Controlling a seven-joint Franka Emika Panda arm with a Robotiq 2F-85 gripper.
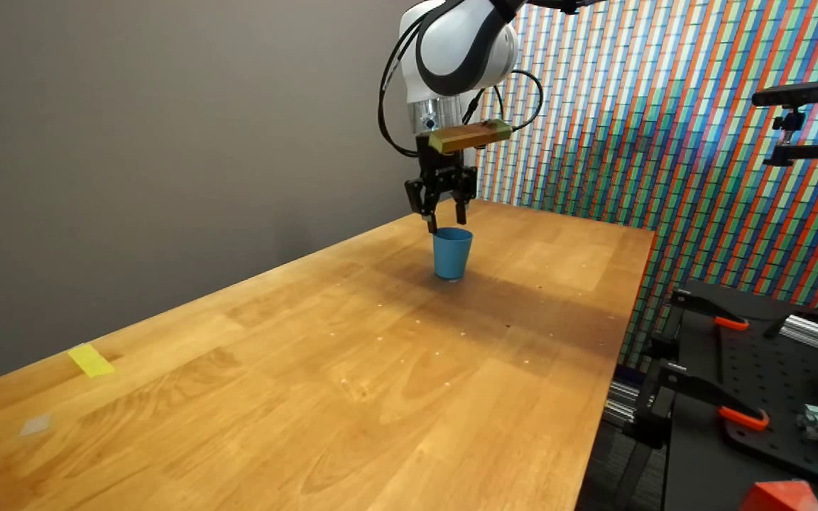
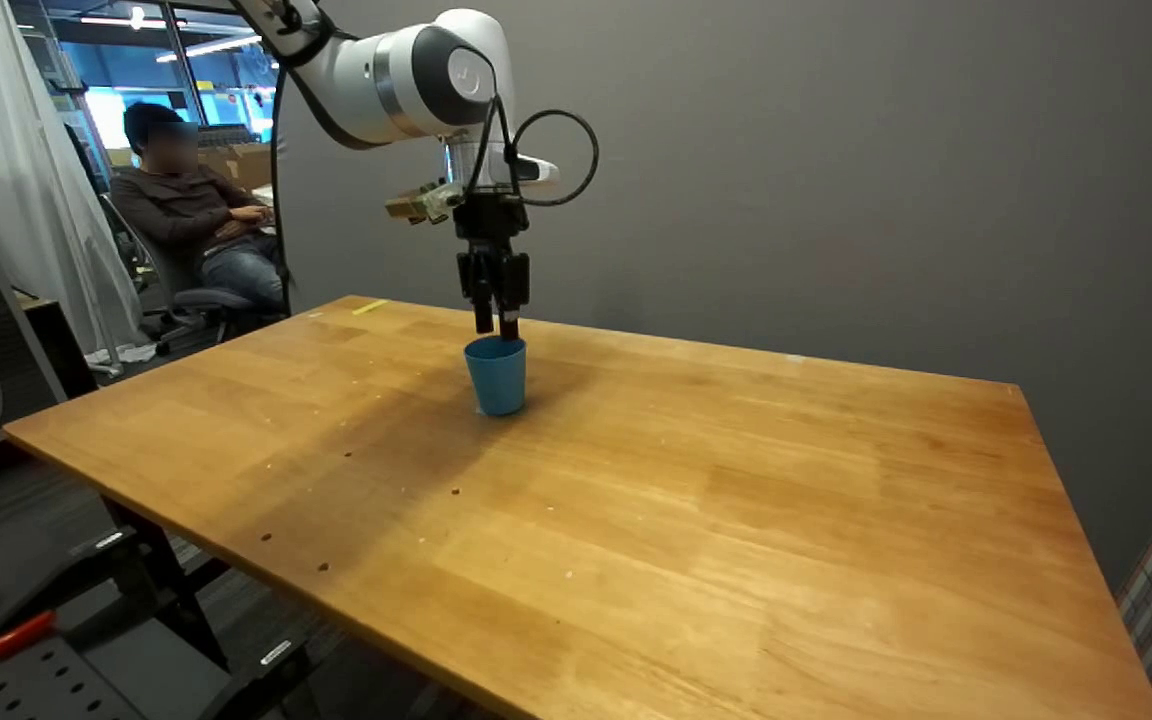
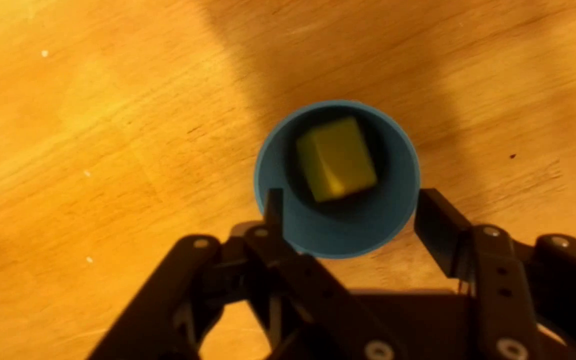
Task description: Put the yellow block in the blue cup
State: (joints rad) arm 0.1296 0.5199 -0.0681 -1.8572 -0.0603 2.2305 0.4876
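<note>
The blue cup (image 1: pixel 452 255) stands upright on the wooden table and shows in both exterior views (image 2: pixel 498 382). The yellow block (image 3: pixel 339 160) lies inside the cup, seen from above in the wrist view through the cup's mouth (image 3: pixel 343 235). The cup's wall hides the block in both exterior views. My gripper (image 1: pixel 446 226) points down just over the cup's rim, also in an exterior view (image 2: pixel 496 334). In the wrist view the gripper (image 3: pixel 349 200) is open, its fingers wide apart with nothing between them. I cannot tell whether a fingertip touches the rim.
A flat yellow tape patch (image 1: pixel 91 360) and a pale patch (image 1: pixel 35 425) lie on the table (image 1: pixel 380 397) near an edge. A grey wall (image 2: pixel 786 180) runs along the table. A dark cart with clamps (image 1: pixel 743 397) stands beside it. A person (image 2: pixel 186 210) sits in the background.
</note>
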